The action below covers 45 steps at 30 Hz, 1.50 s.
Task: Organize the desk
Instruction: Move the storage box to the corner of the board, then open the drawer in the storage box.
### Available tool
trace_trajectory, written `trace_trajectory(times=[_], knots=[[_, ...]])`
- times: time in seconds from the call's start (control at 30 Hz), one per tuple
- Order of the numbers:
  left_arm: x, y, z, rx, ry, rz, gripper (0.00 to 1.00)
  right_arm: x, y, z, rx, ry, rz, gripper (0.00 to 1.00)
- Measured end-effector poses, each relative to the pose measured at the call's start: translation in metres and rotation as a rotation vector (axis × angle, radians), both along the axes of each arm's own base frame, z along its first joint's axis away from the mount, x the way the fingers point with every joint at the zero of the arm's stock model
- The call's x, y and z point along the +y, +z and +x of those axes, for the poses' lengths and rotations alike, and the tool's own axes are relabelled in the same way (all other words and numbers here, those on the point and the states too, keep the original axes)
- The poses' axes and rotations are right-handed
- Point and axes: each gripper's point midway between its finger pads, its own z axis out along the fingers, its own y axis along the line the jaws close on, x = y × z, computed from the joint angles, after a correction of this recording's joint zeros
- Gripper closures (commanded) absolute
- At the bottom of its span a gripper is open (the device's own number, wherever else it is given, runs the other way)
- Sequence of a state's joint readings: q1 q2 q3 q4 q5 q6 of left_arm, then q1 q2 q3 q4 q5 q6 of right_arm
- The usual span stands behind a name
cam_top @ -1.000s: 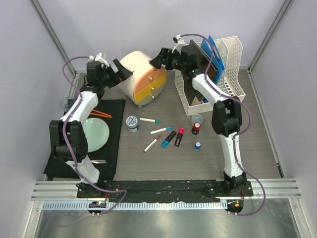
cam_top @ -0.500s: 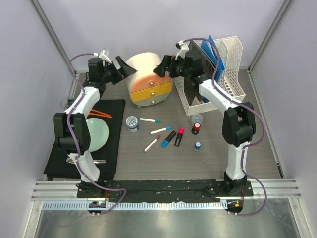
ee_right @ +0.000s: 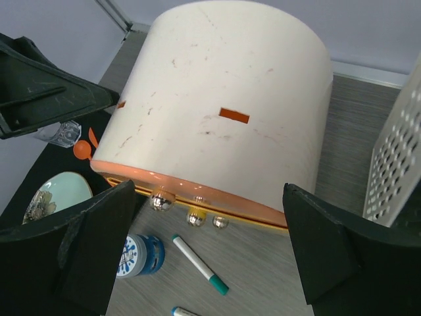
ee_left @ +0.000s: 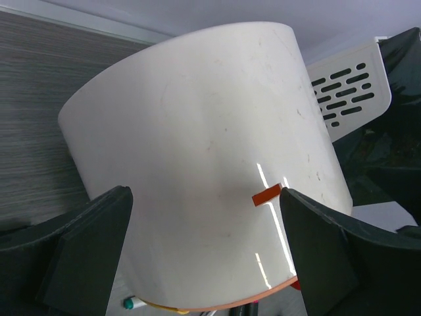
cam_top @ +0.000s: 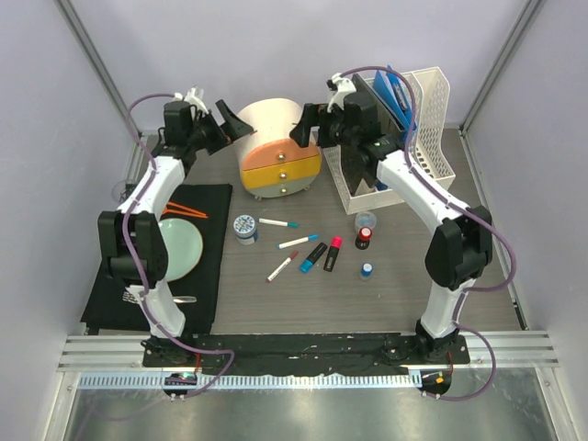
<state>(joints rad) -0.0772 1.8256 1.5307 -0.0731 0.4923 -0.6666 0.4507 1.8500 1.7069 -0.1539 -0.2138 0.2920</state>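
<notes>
On the near half of the bench [cam_top: 478,276], markers [cam_top: 299,241] and small jars [cam_top: 245,227] lay loose, probably awaiting sorting. Farther back, the left fingers [ee_left: 85,257] and right fingers [ee_right: 329,250], both spread wide, flanked the drawer unit [cam_top: 276,147], seemingly to shift it together. The bench lay beneath them.

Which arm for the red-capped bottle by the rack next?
Right. The red-capped bottle sits right of centre by the white rack, near the right arm; the left claw is beyond the drawer unit.

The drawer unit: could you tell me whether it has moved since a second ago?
Yes, the drawer unit slid right, nearer the white file rack.
</notes>
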Motion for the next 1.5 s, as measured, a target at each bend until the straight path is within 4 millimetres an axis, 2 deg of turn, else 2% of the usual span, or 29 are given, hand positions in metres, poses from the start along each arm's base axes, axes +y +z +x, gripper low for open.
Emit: trace_trajectory(times=[0.13,0.23,0.33,0.47,0.6,0.83,0.97,1.13,1.37,1.5], knots=[[0.008,0.015,-0.01,-0.015,0.04,0.039,0.0,-0.013,0.027,-0.017,-0.016,-0.042,0.024,0.01],[0.016,0.037,-0.029,-0.049,0.078,0.055,0.0,-0.021,0.038,-0.037,-0.008,-0.06,0.052,0.04],[0.025,0.063,-0.052,-0.092,0.118,0.07,0.0,-0.016,0.036,-0.054,0.023,-0.053,0.077,0.09],[0.035,0.082,-0.091,-0.134,0.172,0.061,0.0,0.003,0.016,-0.072,0.09,-0.018,0.079,0.16],[0.042,0.064,-0.129,-0.098,0.209,0.056,0.0,0.021,-0.002,-0.089,0.157,0.001,0.063,0.16],[0.042,0.031,-0.155,-0.02,0.217,0.076,0.0,0.026,-0.013,-0.096,0.203,-0.021,0.069,0.21],[0.042,0.026,-0.171,-0.012,0.224,0.086,0.0,0.025,-0.025,-0.092,0.225,-0.04,0.051,0.28],[0.045,0.03,-0.174,-0.03,0.232,0.104,0.01,0.031,-0.044,-0.083,0.255,-0.046,0.03,0.33],[0.049,0.019,-0.177,-0.01,0.218,0.167,0.0,0.043,-0.075,-0.066,0.294,-0.054,0.016,0.36],[0.052,0.016,-0.177,-0.013,0.22,0.194,0.0,0.046,-0.071,-0.061,0.28,-0.054,0.03,0.36]])
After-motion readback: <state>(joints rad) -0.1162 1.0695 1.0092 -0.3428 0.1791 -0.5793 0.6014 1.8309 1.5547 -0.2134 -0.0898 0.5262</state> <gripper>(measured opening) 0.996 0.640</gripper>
